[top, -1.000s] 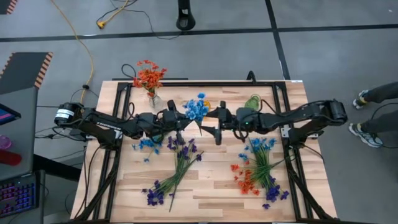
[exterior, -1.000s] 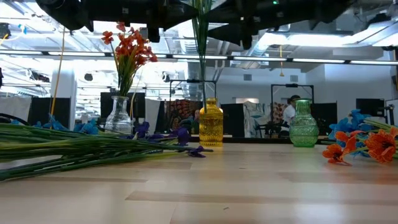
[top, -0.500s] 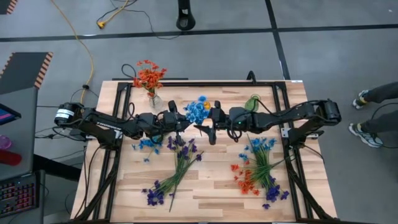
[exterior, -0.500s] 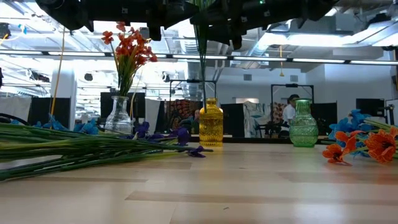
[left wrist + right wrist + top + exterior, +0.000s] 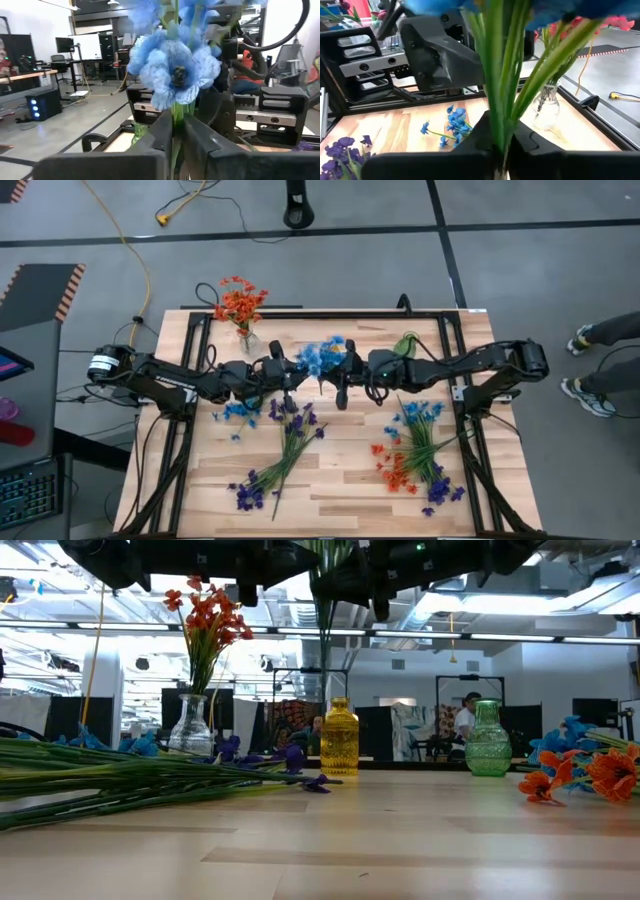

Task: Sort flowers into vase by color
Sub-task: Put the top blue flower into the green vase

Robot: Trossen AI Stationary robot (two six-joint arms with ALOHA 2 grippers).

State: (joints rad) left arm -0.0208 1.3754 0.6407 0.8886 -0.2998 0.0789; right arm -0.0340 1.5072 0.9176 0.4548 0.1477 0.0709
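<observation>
Wooden counter [image 5: 340, 470] from above: both hands meet mid-counter on the blue sprig [image 5: 322, 357], purple and mixed flowers lying nearer. Low view: its stems hang over the yellow vase [image 5: 339, 737]. Wrist views: left hand [image 5: 176, 131] and right hand [image 5: 501, 136] both clamp the stems. Handover, likely; one must release, then lower.

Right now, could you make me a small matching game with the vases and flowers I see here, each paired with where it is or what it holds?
Things:
1. clear vase
2. yellow vase
3. green vase
4. purple flowers

States:
A. blue stems hanging above
B. lying on the table
C. holds orange flowers
D. empty

Pairs: 1-C, 2-A, 3-D, 4-B. Both the left fingers and right fingers pinch the blue flowers.
</observation>
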